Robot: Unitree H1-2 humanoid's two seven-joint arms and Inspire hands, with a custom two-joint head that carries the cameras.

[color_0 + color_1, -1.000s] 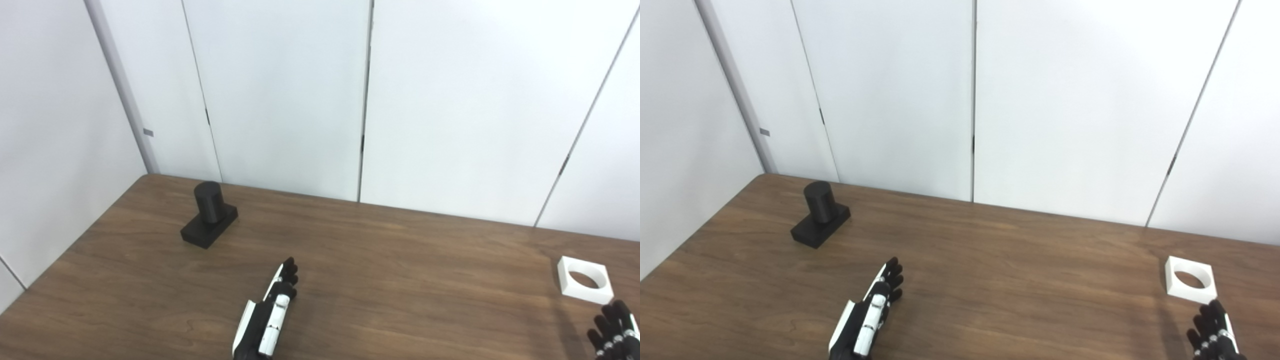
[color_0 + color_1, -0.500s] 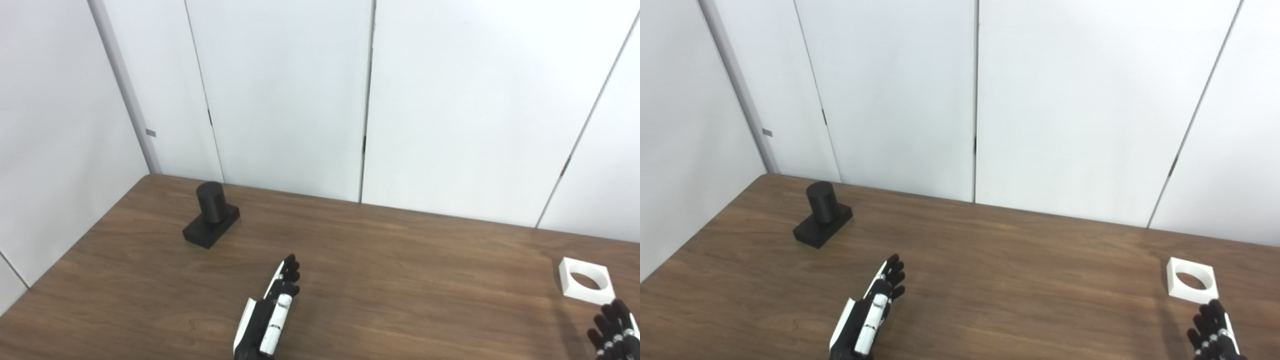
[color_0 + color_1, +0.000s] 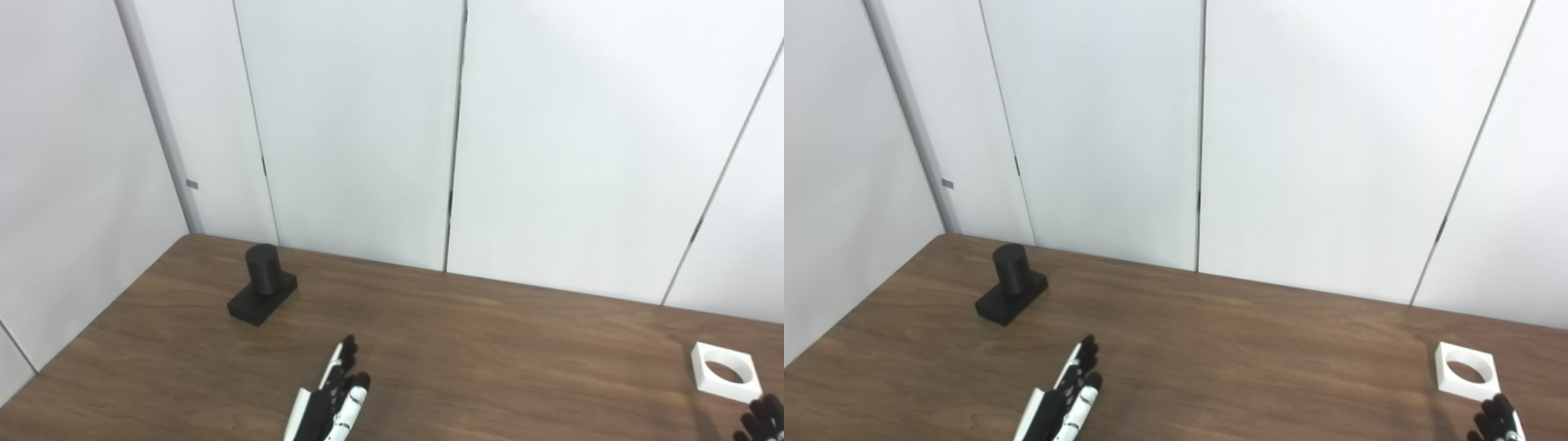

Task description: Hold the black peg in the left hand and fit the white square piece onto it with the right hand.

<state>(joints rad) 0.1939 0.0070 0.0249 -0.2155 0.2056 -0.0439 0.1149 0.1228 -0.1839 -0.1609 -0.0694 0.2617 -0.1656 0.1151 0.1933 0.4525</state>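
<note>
A dark brown wood-grain table (image 3: 465,343) fills the lower half of the frame, backed by pale white wall panels (image 3: 355,122) split by thin vertical seams. In the left-centre of the frame, near the table's far edge, stands the black peg (image 3: 263,278), a short upright cylinder on a flat rectangular black base (the base sits at an angle to the table edge). Nothing touches it.

At the lower centre the left hand (image 3: 334,401), black with white plates, comes up from the bottom edge with its fingers straight, together and pointing towards the far wall; it grasps nothing and lies well apart from the peg, low over the table.

At the far right of the frame the white square piece (image 3: 1467,369), a flat block with a round hole through its middle, lies flat on the wood. Just below it, in the lower right corner, only the black fingertips of the right hand (image 3: 1497,421) show, empty and slightly spread; they are near the piece but not touching it.
</note>
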